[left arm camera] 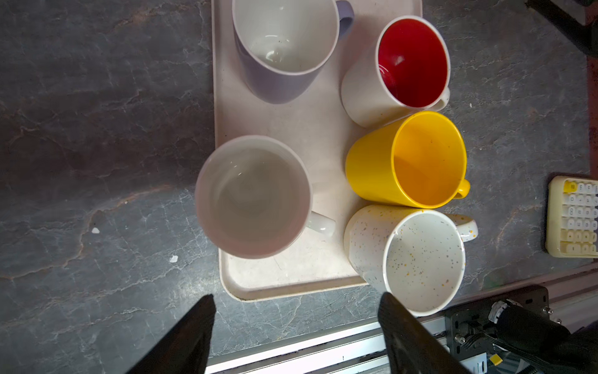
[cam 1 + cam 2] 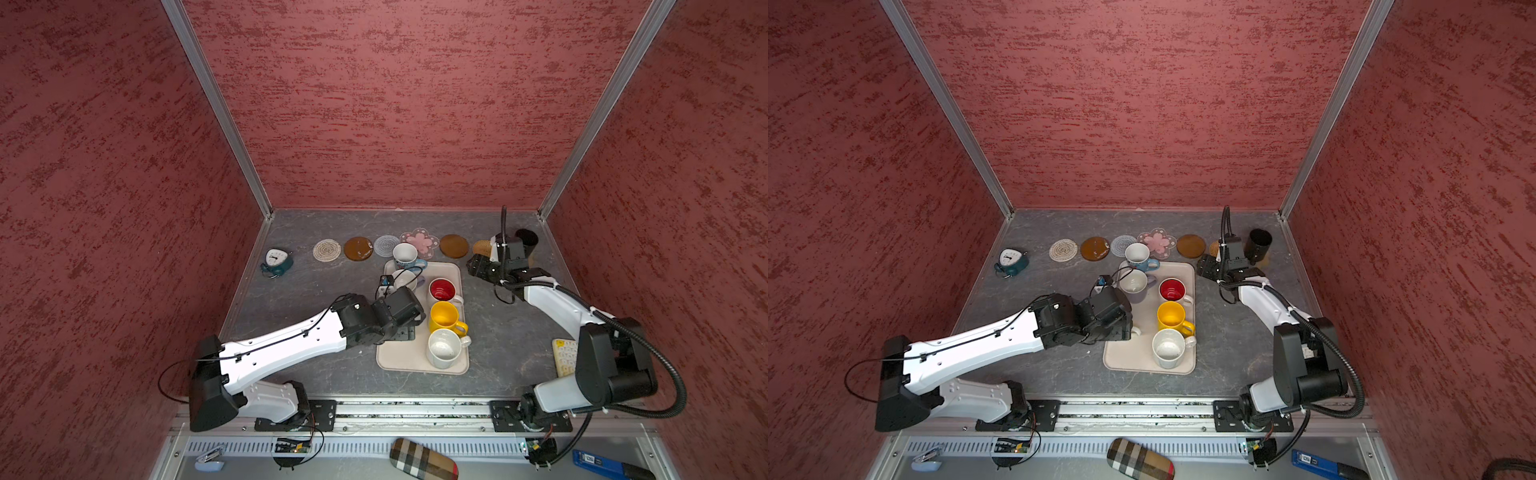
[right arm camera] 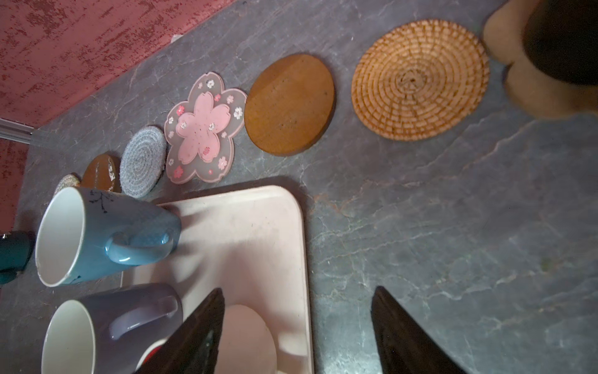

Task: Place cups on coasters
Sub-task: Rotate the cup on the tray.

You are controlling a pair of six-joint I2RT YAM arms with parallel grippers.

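Seven coasters are lying flat in a row along the far side of the desk (image 2: 316, 299): a pale spiral disc (image 2: 327, 250), a glossy brown disc (image 2: 358, 249), a grey spiral disc (image 2: 386, 246), a pink flower mat (image 2: 422, 241), a second brown disc (image 2: 454, 246), a woven wicker disc (image 3: 419, 79) and a tan scalloped mat (image 3: 530, 94).

A black mug (image 2: 1259, 245) is standing upright on the scalloped mat. Six more mugs are standing upright and empty at the beige tray (image 2: 399, 357):
- The blue-based white mug (image 2: 406, 254) is sitting at its far edge.
- The lavender mug (image 1: 275, 74) and the plain white mug (image 1: 254, 197) are sitting along one side.
- The red-lined white mug (image 2: 442, 291), the yellow mug (image 2: 445, 318) and the speckled white mug (image 2: 444, 351) are lining up closely along the other.
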